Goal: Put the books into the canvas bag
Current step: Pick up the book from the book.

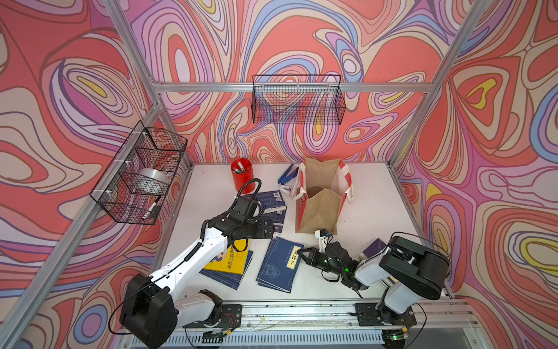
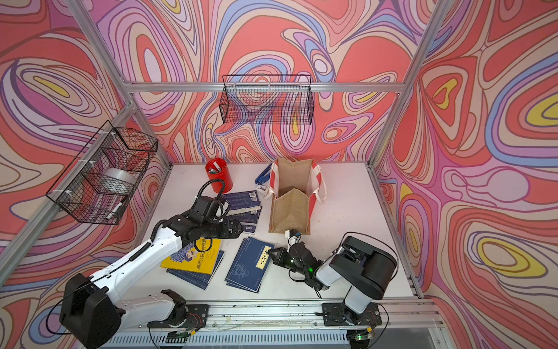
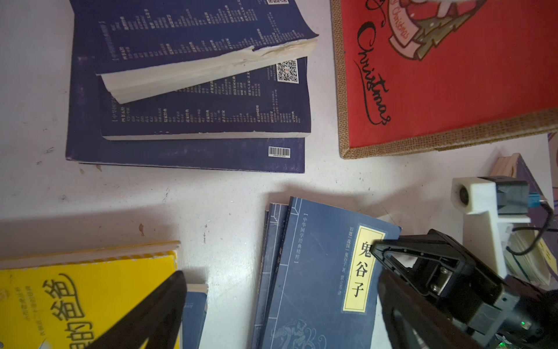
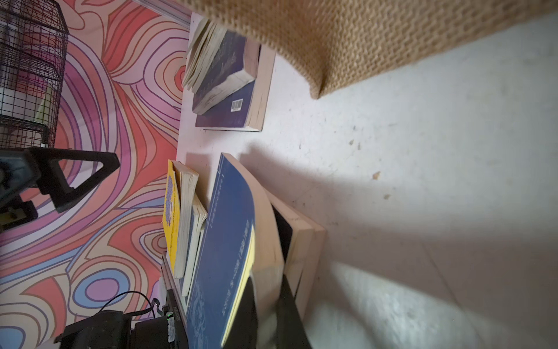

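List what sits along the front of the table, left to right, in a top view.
yellow book → navy book with yellow label → right hand, shut on that navy book's right edge.

"Christmas" on bag [image 3: 453, 90], "鬼谷子" on navy bk [image 3: 317, 272]

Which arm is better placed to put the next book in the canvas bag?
Right: its fingers are shut on the labelled navy book, near the canvas bag; the left fingers hang open, empty.

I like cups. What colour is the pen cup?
Red. The pen cup shows clearly in both top views.
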### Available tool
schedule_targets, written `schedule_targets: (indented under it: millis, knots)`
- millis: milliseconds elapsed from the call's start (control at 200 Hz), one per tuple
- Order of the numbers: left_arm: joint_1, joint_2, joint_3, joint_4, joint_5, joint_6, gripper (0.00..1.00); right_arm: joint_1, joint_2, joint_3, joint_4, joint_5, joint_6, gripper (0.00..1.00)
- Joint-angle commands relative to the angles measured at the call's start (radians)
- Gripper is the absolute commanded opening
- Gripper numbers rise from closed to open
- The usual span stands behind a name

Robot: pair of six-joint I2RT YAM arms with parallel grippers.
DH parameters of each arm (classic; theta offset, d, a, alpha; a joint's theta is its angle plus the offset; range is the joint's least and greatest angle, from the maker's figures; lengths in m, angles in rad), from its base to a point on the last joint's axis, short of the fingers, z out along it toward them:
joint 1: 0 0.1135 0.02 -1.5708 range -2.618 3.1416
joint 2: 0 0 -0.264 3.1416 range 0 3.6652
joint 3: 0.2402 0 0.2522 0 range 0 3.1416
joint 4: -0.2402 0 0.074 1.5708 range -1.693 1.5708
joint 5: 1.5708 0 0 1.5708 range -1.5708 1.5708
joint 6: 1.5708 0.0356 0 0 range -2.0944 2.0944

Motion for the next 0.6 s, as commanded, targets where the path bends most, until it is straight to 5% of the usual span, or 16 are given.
schedule_targets:
  millis: [0,300,596]
  knots:
    - [-0.006,-0.001,-0.006,0.002,-0.015,0.000,1.00,-0.001,-0.092,0.005,-0.134,-0.003,-0.083,0.00]
    - [-0.005,-0.044,-0.041,0.052,0.013,-0.014,1.00,-0.001,-0.455,0.112,-0.593,0.044,-0.349,0.00]
    - [-0.009,-0.264,-0.224,0.395,0.187,-0.092,1.00,-0.005,-0.663,0.327,-0.883,0.010,-0.513,0.00]
